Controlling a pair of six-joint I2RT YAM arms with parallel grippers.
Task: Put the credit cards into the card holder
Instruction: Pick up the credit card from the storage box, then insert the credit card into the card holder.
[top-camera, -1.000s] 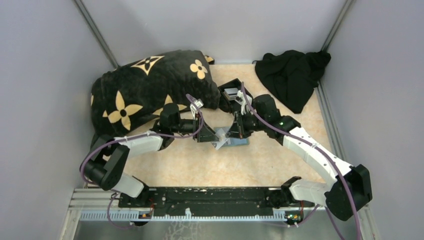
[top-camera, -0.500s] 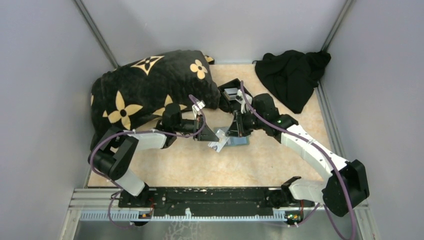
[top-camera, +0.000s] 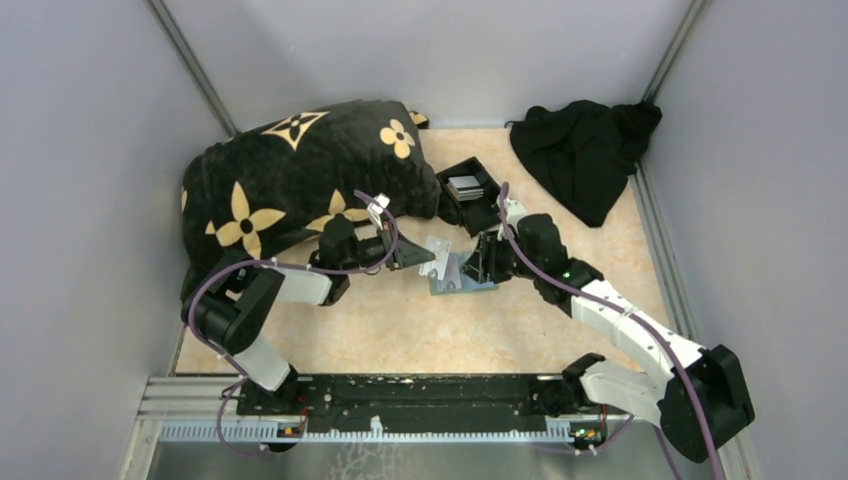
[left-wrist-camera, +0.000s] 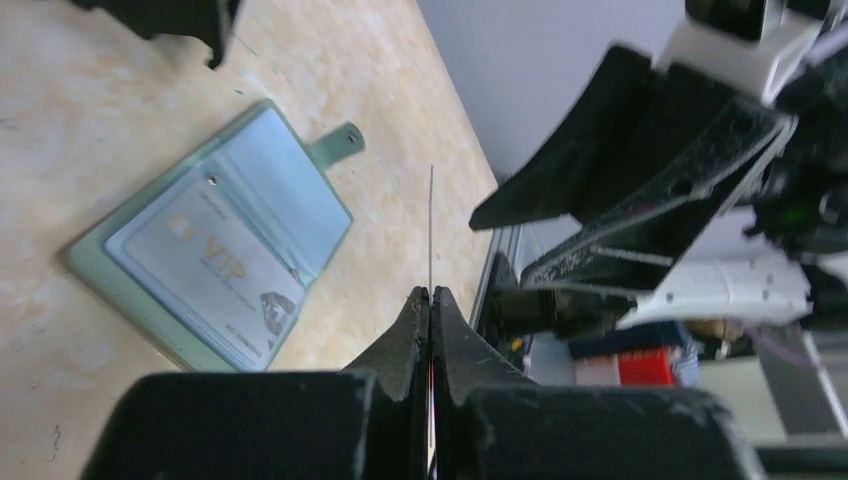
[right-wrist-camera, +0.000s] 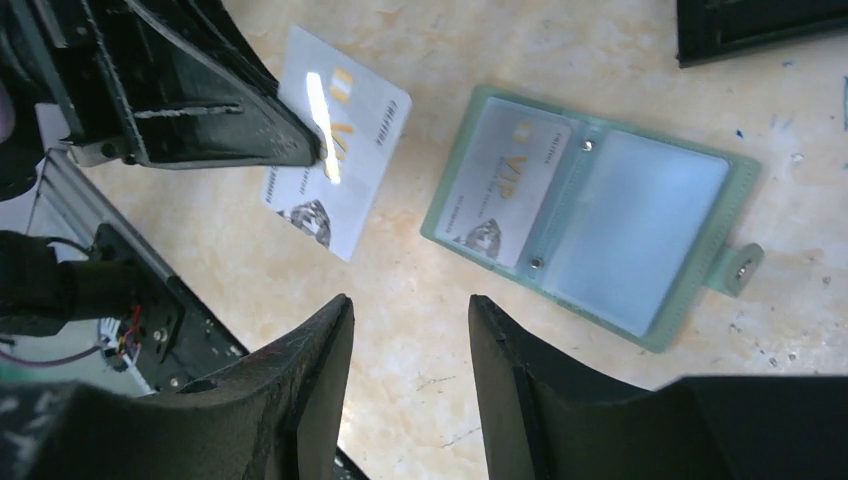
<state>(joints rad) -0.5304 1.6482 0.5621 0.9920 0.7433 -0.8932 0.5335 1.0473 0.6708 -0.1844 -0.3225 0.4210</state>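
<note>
The card holder (right-wrist-camera: 640, 230) lay open and flat on the table (top-camera: 400, 330), with a stored card (right-wrist-camera: 505, 190) in its left clear pocket. The left gripper (left-wrist-camera: 430, 300) was pressed together on the held card (right-wrist-camera: 340, 150), pinching one edge. It held that card off the table, just beside the holder's left edge and apart from it. The right gripper (right-wrist-camera: 410, 305) stood spread above the holder's right side, gripping nothing; in the top view it covered part of the holder. Behind the holder sat a black box (top-camera: 448, 198) containing spare cards (top-camera: 463, 186). A black cushion (top-camera: 290, 180) with gold flowers lay along the far side of the left arm. A black cloth (top-camera: 585, 150) lay in the far right corner, well apart. Compared with one second earlier, the held card had moved away from the bases, off the holder. The right wrist had drawn back toward the bases, uncovering the box.
</note>
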